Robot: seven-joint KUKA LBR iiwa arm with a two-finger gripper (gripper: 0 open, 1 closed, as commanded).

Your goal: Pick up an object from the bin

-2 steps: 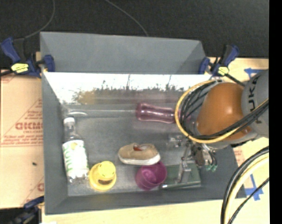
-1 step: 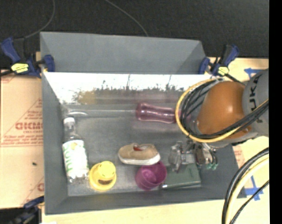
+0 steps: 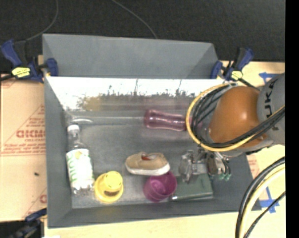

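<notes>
Gripper (image 3: 203,166): you see it low at the right front of the bin (image 3: 129,58), over a flat dark green thing (image 3: 198,190).
Gripper state: you cannot tell if it is spread or pressed together.
Nearest things: a magenta cup (image 3: 159,187) just to its left; a beige shoe (image 3: 147,164) behind the cup.
Left side: a clear bottle (image 3: 77,165) and a yellow round toy (image 3: 109,186).

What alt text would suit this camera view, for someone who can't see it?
A robot arm's gripper hangs in the right of a grey metal bin, over a flat dark green thing. Left of it lie a purple cup, a beige shoe, a round yellow thing and a clear bottle; a pink vase lies farther back.
</notes>
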